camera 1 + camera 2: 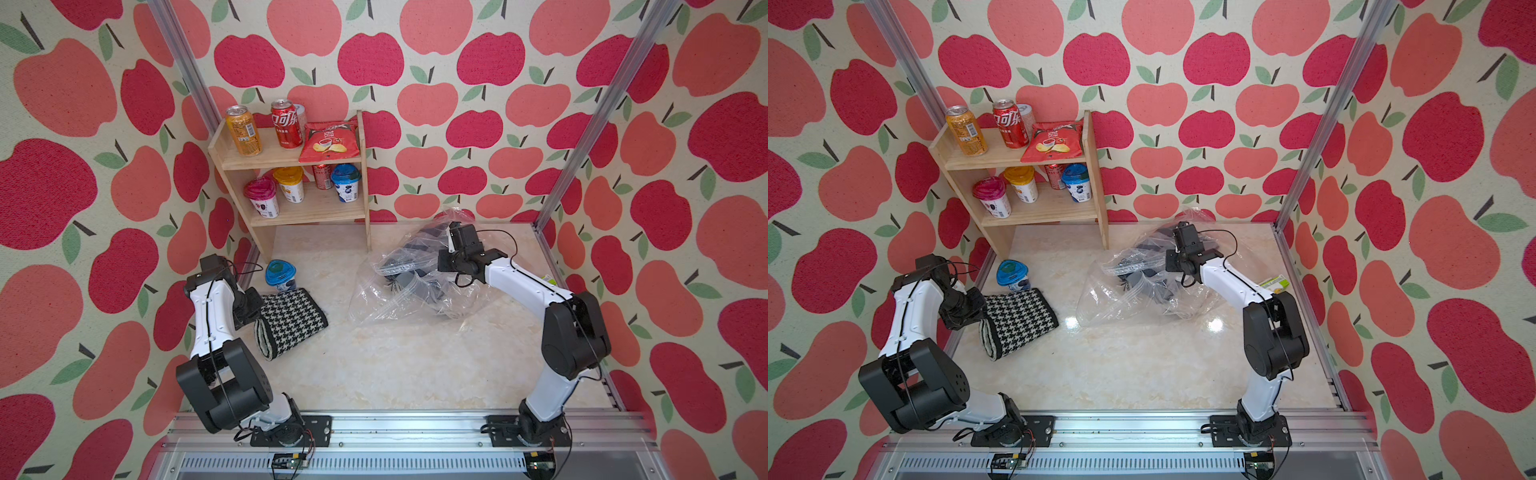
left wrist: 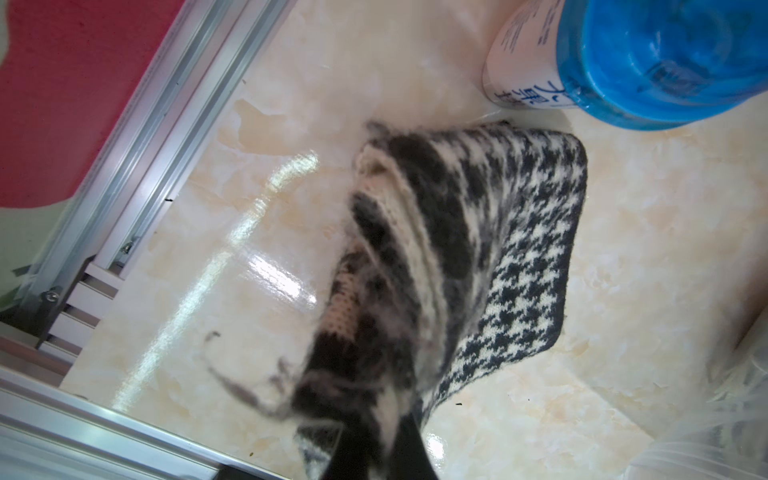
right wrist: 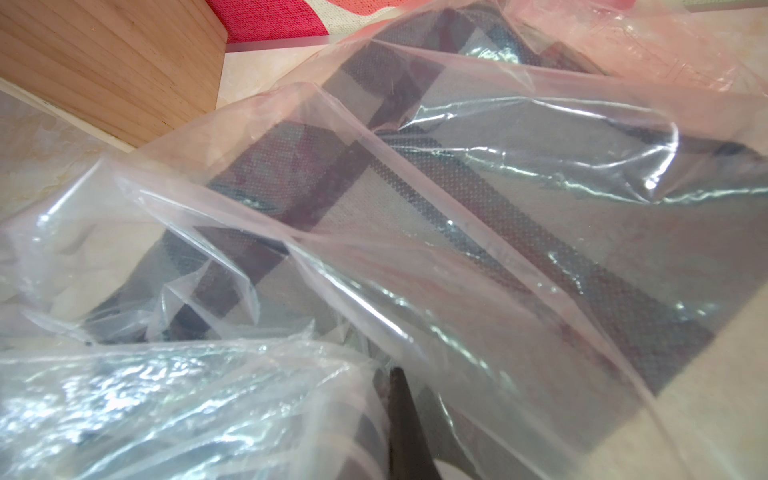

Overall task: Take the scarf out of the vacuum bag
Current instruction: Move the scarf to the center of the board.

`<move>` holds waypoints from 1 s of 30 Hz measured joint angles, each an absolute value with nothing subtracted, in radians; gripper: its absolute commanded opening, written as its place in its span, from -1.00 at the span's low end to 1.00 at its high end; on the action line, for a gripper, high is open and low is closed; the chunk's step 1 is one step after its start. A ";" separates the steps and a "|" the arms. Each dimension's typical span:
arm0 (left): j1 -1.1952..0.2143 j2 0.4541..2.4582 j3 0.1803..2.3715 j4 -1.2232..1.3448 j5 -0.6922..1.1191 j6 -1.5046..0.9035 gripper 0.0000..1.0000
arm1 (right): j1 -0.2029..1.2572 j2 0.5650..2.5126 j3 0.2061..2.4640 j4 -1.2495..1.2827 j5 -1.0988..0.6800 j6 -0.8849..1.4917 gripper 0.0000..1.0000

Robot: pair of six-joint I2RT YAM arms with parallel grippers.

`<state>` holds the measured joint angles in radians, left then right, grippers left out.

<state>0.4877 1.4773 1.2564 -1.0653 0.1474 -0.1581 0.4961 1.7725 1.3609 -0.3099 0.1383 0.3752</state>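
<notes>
Table (image 1: 395,365), read from a top view, 12 o'clock at the back wall.

- Left gripper (image 2: 382,453): at 9 o'clock, jaws closed, pinching one end of the scarf (image 1: 295,320). In the left wrist view that end is bunched and drawn up to the fingers, and the other end lies flat on the table.
- Scarf: black-and-white houndstooth, folded, at 9 o'clock. It is fully outside the bag (image 1: 386,303) and well apart from it.
- Bag: clear crinkled plastic, at about 1 o'clock. Its far side is lifted and its near side trails on the table.
- Right gripper (image 3: 397,399): over the middle of the bag, jaws closed with plastic gathered around the one dark finger that shows.
- Plaid cloth (image 3: 540,199): grey with dark bands, seen through the plastic, inside the bag.
- Cup (image 1: 280,274): blue lid, just beside the scarf at its 12 o'clock. Whether they touch, cannot tell.
- Shelf (image 1: 366,178): wooden, at 11 o'clock against the wall.
</notes>
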 measured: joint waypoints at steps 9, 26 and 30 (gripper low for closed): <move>0.430 1.660 1.394 -1.036 0.046 -0.126 -1.00 | 0.496 1.760 1.346 -0.303 0.135 0.376 -1.00; 0.328 1.832 1.516 -0.930 -0.046 -0.094 -1.00 | 0.496 1.735 1.320 -0.295 0.121 0.375 -1.00; 0.317 1.866 1.567 -0.925 -0.047 -0.094 -0.93 | 0.495 1.718 1.298 -0.278 0.107 0.375 -1.00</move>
<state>0.3172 1.8656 1.5665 -0.9253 -0.0467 -0.0940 0.4950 1.7176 1.2980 -0.2783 0.1070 0.3748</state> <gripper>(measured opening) 0.086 0.047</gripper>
